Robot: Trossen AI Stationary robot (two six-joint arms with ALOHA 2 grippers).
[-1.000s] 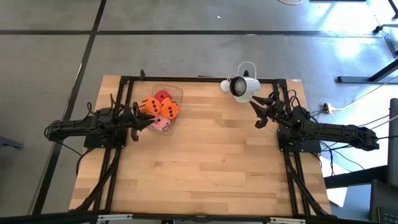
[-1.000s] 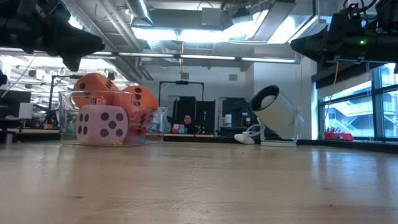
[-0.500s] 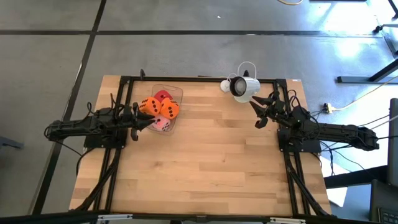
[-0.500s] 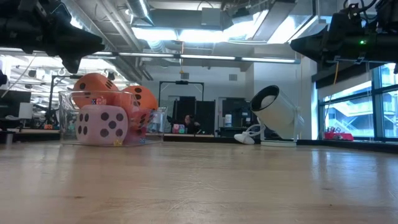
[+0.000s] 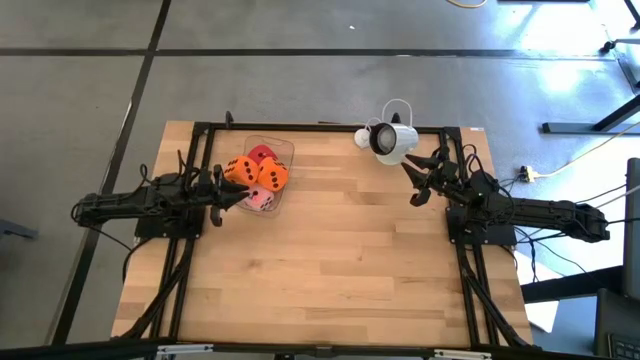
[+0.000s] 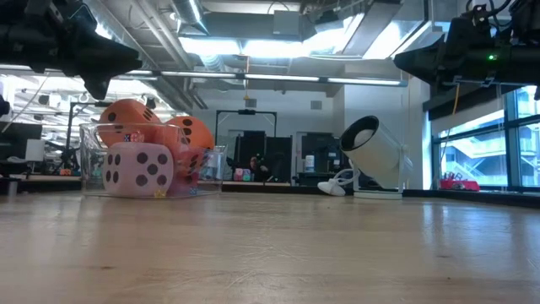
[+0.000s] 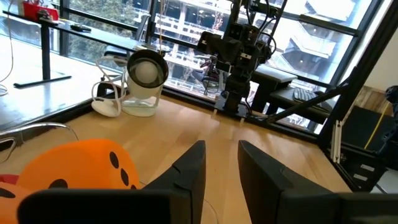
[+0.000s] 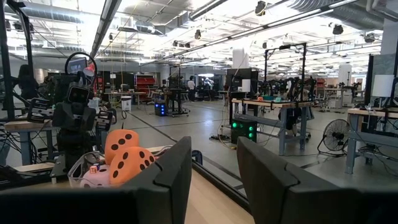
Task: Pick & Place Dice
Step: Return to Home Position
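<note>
Dice (image 5: pixel 272 176) are being contained in a clear bin (image 5: pixel 283 150); the left gripper (image 5: pixel 228 190) is being shown beside it, the right gripper (image 5: pixel 410 183) well apart.

Four large dice (image 5: pixel 258 176) show, all inside the single transparent bin (image 5: pixel 285 150). Two of them are orange: the first orange die (image 5: pixel 238 169) and the second orange die (image 5: pixel 273 176) touching it. There is also one pink die (image 5: pixel 260 199) and one large red die (image 5: pixel 262 154). One wooden table (image 5: pixel 330 260) carries the bin. One white round-headed device (image 5: pixel 392 141) stands apart from the bin, along the same table edge. Two grippers are counted: the left gripper (image 5: pixel 232 190) just beside the bin, and the right gripper (image 5: pixel 410 183) well apart from it, past the white device.
</note>
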